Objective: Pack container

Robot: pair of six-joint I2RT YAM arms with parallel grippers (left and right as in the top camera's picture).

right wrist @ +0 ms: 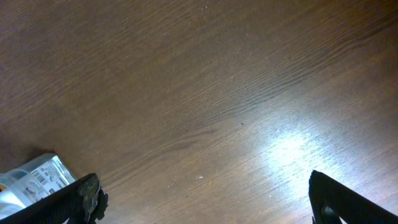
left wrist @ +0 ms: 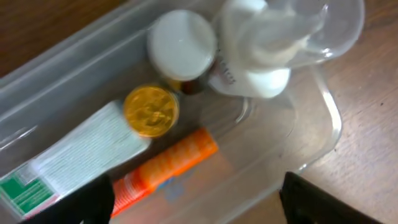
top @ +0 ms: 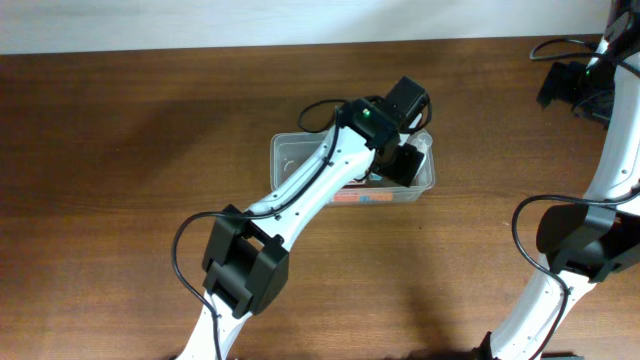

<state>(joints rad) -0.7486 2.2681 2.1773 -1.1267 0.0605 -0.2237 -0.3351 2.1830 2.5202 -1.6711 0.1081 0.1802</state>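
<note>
The container (top: 290, 152), a clear plastic tub, sits mid-table with my left arm reaching over it. In the left wrist view the container (left wrist: 331, 127) holds a white-capped bottle (left wrist: 181, 43), a gold-capped jar (left wrist: 151, 111), an orange tube (left wrist: 174, 162), a white and green box (left wrist: 74, 158) and a white pump bottle (left wrist: 264, 53) with a clear cap at its far corner. My left gripper (left wrist: 199, 205) hangs open just above the orange tube, holding nothing. The right gripper (right wrist: 205, 199) is open over bare wood, far from the tub.
In the right wrist view something silvery and printed shows beside the right gripper's left finger. In the overhead view the right arm (top: 610, 170) runs along the table's right edge, with its black gripper (top: 565, 88) at the back right corner.
</note>
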